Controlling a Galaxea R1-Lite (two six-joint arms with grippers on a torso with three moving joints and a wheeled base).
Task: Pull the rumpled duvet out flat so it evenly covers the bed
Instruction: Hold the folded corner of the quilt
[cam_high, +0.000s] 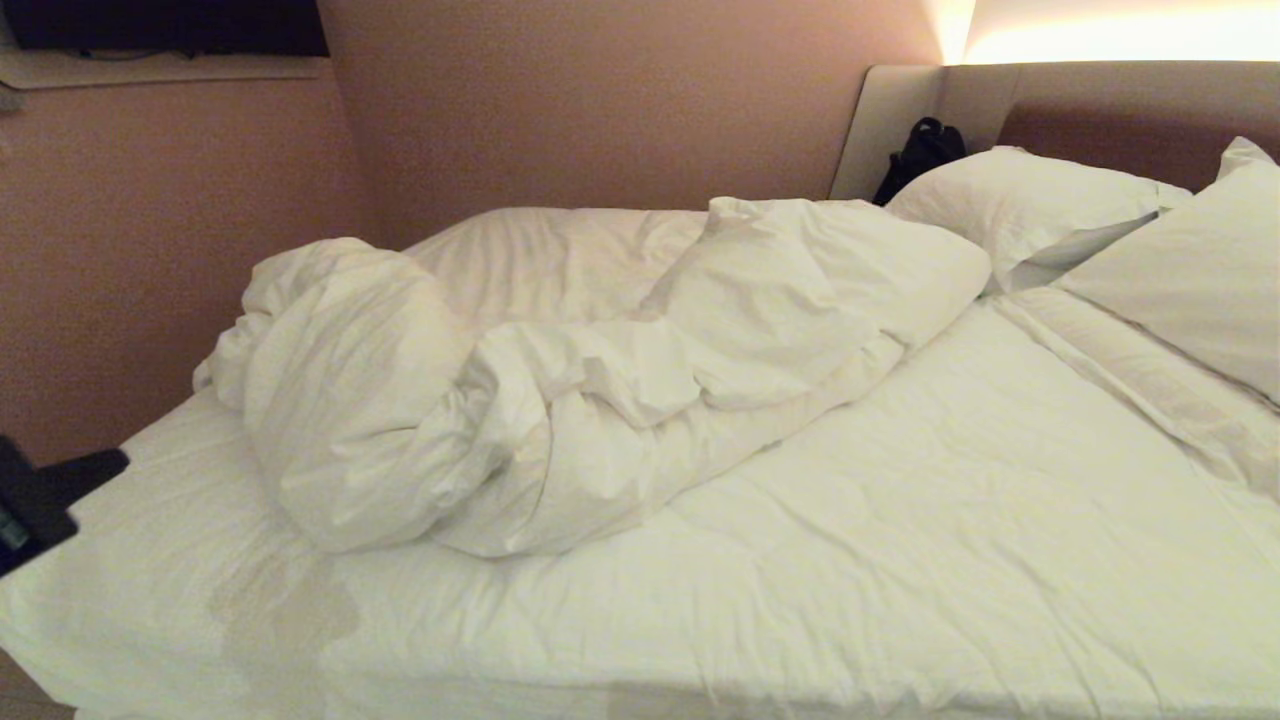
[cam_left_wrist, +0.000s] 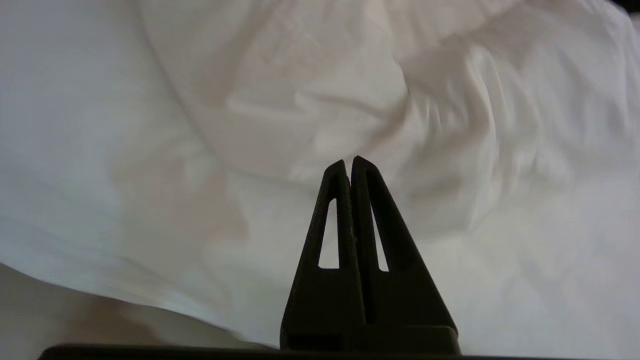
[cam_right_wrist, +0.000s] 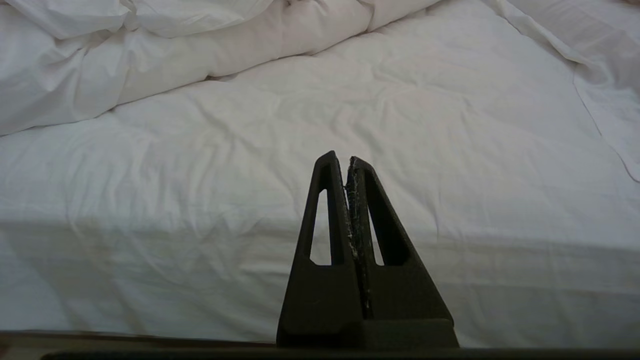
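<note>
Lying bunched in a thick roll across the far left half of the wide white-sheeted bed (cam_high: 900, 560), the puffy white wrinkled cotton duvet (cam_high: 520, 390) dominates the head view, the near right part of the sheet lying bare toward the front edge. Two white pillows (cam_high: 1030, 210) lean by the padded beige and brown headboard (cam_high: 1100, 110), with a black bag (cam_high: 920, 155) in the corner. The black left gripper (cam_high: 95, 465) pokes in at the left edge, above the bed's near left corner.

From the left wrist view, the left gripper (cam_left_wrist: 350, 162) is clenched on nothing, its tips pressed together, hovering over crumpled white duvet (cam_left_wrist: 450, 125) folds.

From the right wrist view, the black right gripper (cam_right_wrist: 346, 159) is likewise clenched and empty, held off the bed's front edge and pointing at the flat stretch of bare sheet.
</note>
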